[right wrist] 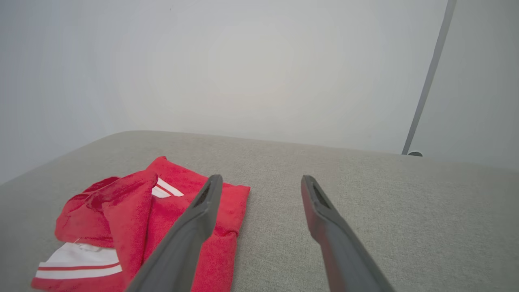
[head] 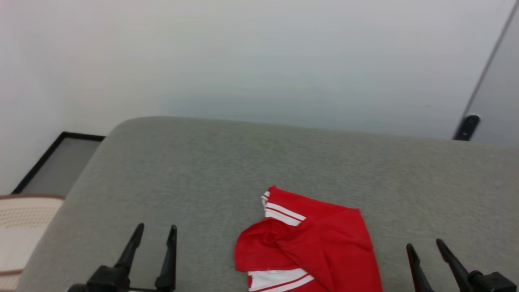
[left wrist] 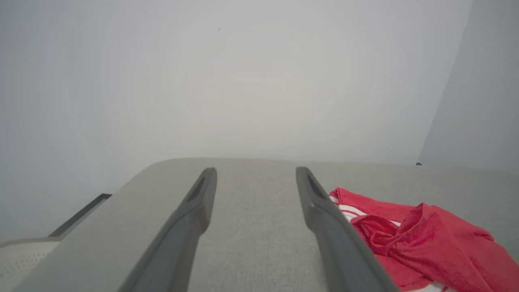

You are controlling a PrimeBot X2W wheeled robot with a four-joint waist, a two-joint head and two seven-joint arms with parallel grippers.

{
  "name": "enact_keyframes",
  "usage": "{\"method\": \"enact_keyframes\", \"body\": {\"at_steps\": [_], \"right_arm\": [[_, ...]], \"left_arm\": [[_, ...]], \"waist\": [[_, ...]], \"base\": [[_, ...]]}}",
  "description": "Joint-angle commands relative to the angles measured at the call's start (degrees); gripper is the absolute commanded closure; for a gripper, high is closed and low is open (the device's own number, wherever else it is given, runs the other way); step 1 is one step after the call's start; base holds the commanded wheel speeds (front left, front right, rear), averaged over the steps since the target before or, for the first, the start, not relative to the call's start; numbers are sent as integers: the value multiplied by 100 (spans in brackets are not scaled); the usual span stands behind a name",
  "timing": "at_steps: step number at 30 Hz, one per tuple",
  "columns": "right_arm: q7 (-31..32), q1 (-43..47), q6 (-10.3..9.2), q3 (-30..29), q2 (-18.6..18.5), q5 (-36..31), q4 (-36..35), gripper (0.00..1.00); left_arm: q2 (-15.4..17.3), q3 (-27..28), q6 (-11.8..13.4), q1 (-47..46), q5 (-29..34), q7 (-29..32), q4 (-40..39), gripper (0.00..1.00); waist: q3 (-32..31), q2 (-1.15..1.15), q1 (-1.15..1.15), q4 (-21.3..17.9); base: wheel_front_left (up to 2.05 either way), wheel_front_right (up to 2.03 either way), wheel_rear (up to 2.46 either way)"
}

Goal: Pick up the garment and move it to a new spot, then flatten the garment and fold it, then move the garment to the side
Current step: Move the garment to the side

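Fig.: crumpled red jersey, lower centre, prob. soft & light, pinch raised fold; left gripper & right gripper fingers spread, empty.

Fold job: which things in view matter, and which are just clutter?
Job: garment, crumpled on the grey padded surface; left gripper and right gripper, both open and empty.
Lying about: pale woven item; black-edged grey floor; small dark fitting by the wall.

The left pincer and right pincer each have two long, tapering black fingers on a blocky black base. Close up they look matte dark grey, seemingly slotted near the tips.
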Motion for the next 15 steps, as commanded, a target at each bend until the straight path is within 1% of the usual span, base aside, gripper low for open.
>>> {"method": "enact_keyframes", "body": {"at_steps": [1,8,12,15], "right_arm": [[-20,-39,-10,80,-53,24,77,0],[-20,-285,-10,416,-238,195,568,0],[-20,-433,-10,540,-343,359,978,0],[175,-594,-10,595,-435,497,1345,0]], "left_arm": [[71,20,-12,-84,10,-9,4,0],[131,84,-12,-94,37,-9,-57,0],[132,61,-12,-18,7,-9,-97,0],[115,38,-12,34,2,-9,-100,0]], "waist": [[-16,0,0,344],[-26,0,0,886],[-30,0,0,1104],[-24,0,0,1216]], "base": [[0,0,0],[0,0,0],[0,0,0],[0,0,0]]}}
